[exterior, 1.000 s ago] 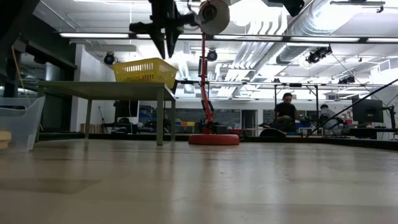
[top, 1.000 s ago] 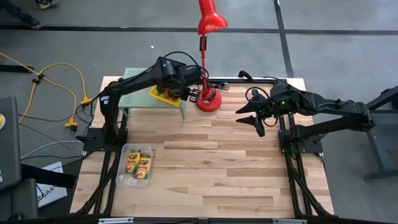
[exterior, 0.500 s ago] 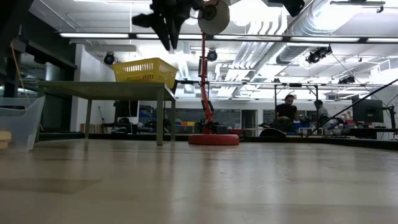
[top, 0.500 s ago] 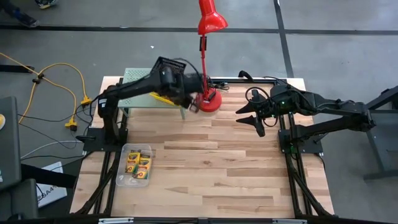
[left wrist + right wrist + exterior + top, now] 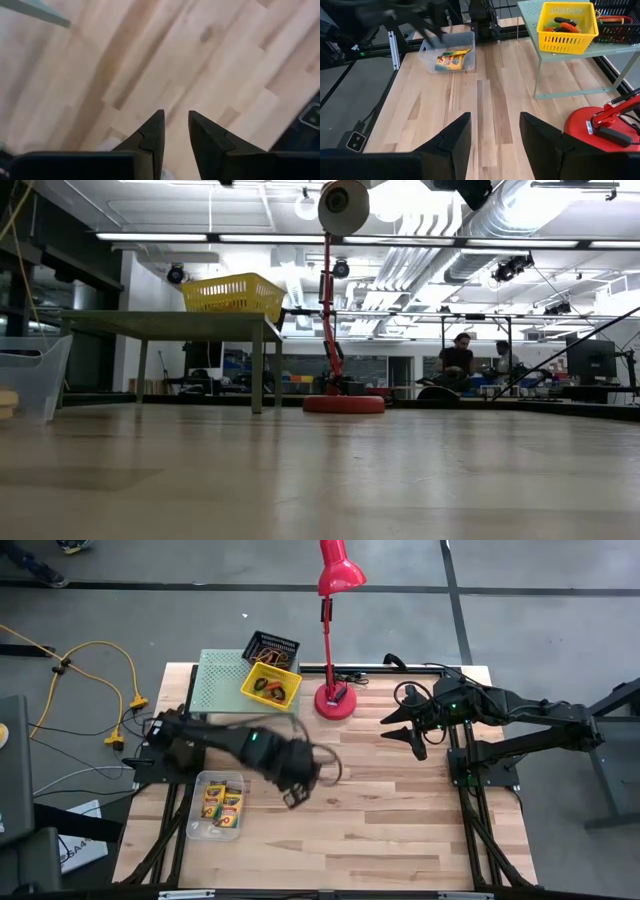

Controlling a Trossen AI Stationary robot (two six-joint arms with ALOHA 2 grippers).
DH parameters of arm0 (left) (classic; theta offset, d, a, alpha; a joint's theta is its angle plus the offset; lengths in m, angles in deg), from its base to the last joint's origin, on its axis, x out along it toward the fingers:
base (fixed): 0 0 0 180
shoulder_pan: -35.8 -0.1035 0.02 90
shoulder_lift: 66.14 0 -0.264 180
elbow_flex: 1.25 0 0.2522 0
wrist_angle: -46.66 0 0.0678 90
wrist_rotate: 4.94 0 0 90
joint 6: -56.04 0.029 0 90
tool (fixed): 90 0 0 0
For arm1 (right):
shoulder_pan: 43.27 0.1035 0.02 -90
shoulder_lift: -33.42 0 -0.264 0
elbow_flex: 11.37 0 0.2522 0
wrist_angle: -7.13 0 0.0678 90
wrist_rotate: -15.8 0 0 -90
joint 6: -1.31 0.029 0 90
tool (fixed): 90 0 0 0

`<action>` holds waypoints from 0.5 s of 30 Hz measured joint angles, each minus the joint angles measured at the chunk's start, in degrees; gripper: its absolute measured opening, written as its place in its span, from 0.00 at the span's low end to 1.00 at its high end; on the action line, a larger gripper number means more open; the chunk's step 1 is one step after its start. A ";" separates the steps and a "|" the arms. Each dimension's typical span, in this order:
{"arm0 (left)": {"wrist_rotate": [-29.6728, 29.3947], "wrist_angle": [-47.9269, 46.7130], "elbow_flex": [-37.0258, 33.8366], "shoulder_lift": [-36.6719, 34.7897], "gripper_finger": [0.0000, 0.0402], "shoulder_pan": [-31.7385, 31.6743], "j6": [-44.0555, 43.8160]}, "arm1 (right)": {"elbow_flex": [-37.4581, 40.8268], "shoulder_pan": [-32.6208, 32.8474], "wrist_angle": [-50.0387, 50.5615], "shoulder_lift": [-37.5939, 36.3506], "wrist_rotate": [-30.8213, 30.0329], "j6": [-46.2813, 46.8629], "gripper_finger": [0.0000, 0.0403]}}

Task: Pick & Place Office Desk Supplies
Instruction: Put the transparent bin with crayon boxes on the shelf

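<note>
Two dark arms, black tapered fingers (image 5: 451, 145), looping black cables

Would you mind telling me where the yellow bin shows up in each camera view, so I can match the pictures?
High view: the yellow bin sits on the light-green rack, upper left of centre.
Low view: the yellow bin stands on the rack top, upper left.
Left wrist view: not in it.
Right wrist view: the yellow bin is at the upper right, on the rack.
Shared landmark: the red lamp base, beside the rack.
</note>
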 joint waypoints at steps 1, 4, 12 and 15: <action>-0.24 0.04 -0.20 0.00 0.20 1.68 -1.55 | 0.00 0.00 0.24 0.00 0.02 0.01 0.39; -0.65 0.03 -1.84 0.00 0.20 6.50 -5.74 | 0.00 0.00 0.98 0.00 0.00 0.02 0.39; 1.53 0.04 -10.21 0.00 0.20 15.58 -10.73 | 0.00 0.00 1.38 0.00 0.00 0.02 0.39; 1.52 0.03 -12.41 0.00 0.20 18.02 -11.52 | 0.00 0.00 1.87 0.00 0.00 0.02 0.39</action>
